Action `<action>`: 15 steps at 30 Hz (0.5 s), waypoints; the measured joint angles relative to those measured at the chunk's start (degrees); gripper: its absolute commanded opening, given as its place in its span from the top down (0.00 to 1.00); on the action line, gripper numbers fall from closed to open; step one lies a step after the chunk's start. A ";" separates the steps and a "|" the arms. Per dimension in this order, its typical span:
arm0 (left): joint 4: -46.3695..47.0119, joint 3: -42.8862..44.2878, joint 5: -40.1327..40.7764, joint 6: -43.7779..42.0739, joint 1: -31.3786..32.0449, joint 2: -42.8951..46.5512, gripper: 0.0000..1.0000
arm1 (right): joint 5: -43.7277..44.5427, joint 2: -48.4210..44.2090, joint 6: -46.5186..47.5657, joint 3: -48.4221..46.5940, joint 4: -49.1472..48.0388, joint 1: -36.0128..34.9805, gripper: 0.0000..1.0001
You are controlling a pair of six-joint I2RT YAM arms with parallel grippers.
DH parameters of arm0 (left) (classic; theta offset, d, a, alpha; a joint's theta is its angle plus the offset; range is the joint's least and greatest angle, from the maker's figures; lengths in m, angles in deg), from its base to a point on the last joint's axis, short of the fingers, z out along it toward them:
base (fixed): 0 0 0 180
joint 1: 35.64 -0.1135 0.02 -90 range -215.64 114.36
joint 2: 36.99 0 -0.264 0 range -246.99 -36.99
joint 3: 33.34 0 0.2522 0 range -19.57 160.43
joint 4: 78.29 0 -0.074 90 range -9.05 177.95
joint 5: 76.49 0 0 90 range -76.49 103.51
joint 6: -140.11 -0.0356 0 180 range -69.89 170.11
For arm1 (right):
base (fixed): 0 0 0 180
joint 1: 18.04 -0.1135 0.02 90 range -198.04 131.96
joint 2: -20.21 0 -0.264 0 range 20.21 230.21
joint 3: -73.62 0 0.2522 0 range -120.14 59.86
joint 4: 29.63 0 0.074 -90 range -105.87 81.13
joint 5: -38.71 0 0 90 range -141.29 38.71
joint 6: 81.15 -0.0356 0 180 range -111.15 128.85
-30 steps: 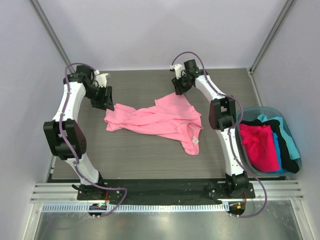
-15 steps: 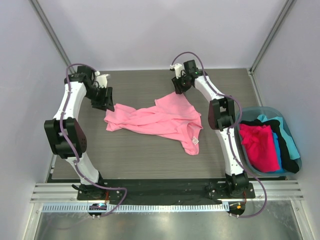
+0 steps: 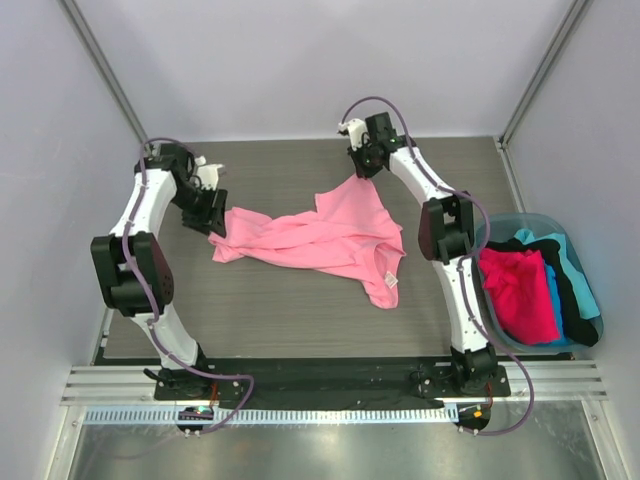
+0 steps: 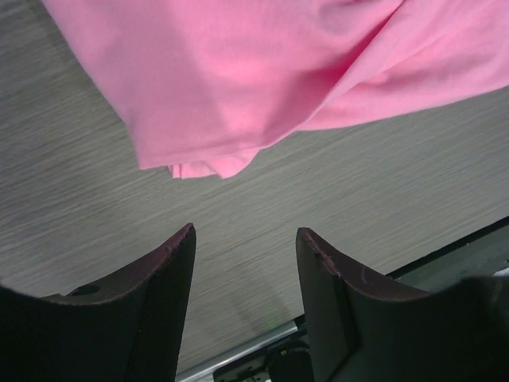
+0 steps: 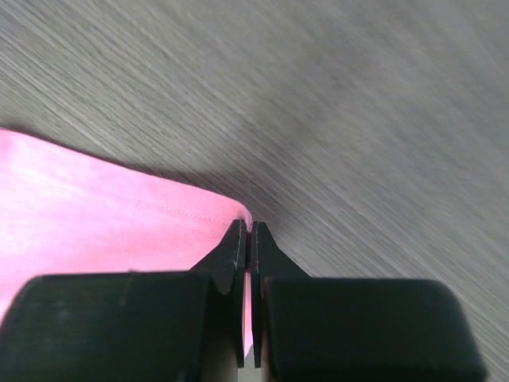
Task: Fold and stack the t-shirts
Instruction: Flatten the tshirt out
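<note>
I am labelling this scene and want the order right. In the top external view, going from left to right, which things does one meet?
left gripper → light pink t-shirt → light-blue tub. The right gripper overlaps the t-shirt, so it is left out.

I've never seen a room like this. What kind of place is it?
Probably a robot lab's test booth: a left arm and right arm bolted to a table, plain walls boxing it in, and a light pink t-shirt to fold.
</note>
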 measured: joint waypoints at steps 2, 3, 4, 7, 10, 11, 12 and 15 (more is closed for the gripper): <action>-0.04 -1.11 -0.50 -0.48 0.00 -0.44 0.44 | 1.03 -2.60 0.04 0.39 0.20 0.00 0.99; 0.00 -1.60 -0.74 -0.48 0.00 -0.85 0.44 | 1.38 -3.93 0.07 0.48 0.22 0.00 0.99; 0.17 -2.01 -0.87 -0.46 0.00 -1.27 0.44 | 1.68 -5.70 0.11 0.52 0.17 0.00 0.99; 0.83 -2.49 -0.90 -0.42 0.00 -3.06 0.44 | 2.40 -10.71 0.22 0.98 -0.35 -0.15 0.99; 2.14 -2.45 -0.87 -0.37 0.00 -5.99 0.45 | 3.10 -15.50 0.63 1.90 -0.94 -0.39 0.99; 2.49 -2.38 -0.87 -0.28 0.00 -7.10 0.45 | 3.30 -16.46 0.85 2.14 -1.05 -0.46 0.99; 2.75 -2.23 -0.87 -0.20 0.00 -8.13 0.46 | 3.43 -17.29 1.09 2.45 -1.20 -0.59 0.99; 3.91 -1.20 -0.85 0.22 0.00 -11.54 0.47 | 3.80 -17.86 1.51 3.06 -1.40 -1.09 0.99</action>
